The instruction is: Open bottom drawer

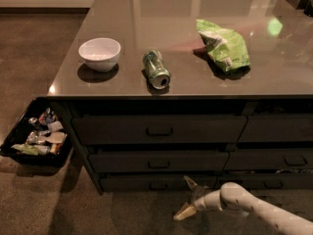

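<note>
Gripper (186,198): low, near the floor, in front of the base of the drawer stack. The two fingers are spread wide with nothing between them. The upper fingertip (189,182) overlaps the right part of the bottom drawer front; I can't tell whether it actually touches. The lower finger points down-left toward the floor. The pale arm (264,214) enters from the lower right corner.

Bottom drawer (127,182): lowest of the left three-drawer stack, with a dark, slim front. Its small loop handle (157,185) sits at centre, left of the gripper and apart from it. The front looks about flush with the stack, no interior showing.

Above it is the middle drawer (159,160), then the top drawer (159,129), both taller, with the same handle. A second stack of drawers (274,159) stands to the right.

Countertop (161,18): glossy grey. A white bowl (100,53) stands upright at left. A green can (156,69) lies on its side near the front edge, its open end facing the camera. A crumpled green bag (223,45) is to the right, well apart from the can.

Left of the cabinet, a black tray (19,153) of colourful packets stands on the floor. Brown floor (29,48) all round.
</note>
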`<state>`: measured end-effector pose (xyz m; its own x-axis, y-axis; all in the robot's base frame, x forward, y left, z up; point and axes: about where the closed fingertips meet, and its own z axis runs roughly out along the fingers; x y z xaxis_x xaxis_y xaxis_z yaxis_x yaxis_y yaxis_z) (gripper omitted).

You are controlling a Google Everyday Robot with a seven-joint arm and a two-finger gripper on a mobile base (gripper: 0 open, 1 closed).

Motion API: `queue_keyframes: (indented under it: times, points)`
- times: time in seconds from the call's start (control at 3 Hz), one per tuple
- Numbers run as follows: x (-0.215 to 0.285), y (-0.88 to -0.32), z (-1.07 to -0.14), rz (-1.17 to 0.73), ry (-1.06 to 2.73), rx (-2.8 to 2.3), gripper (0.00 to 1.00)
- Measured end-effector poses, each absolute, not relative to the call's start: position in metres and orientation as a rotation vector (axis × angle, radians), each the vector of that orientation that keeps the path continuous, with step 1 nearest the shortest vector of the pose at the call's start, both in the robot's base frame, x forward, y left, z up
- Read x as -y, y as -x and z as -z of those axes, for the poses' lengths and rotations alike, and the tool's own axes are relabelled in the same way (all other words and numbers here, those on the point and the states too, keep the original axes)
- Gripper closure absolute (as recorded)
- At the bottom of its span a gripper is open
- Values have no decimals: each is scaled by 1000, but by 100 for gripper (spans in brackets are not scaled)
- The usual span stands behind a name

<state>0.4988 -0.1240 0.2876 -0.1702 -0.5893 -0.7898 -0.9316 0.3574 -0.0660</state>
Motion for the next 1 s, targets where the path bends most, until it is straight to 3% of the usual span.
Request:
queue_keyframes:
  times: [1.0]
  points:
    - [126, -568, -234, -416, 1437, -1791, 0]
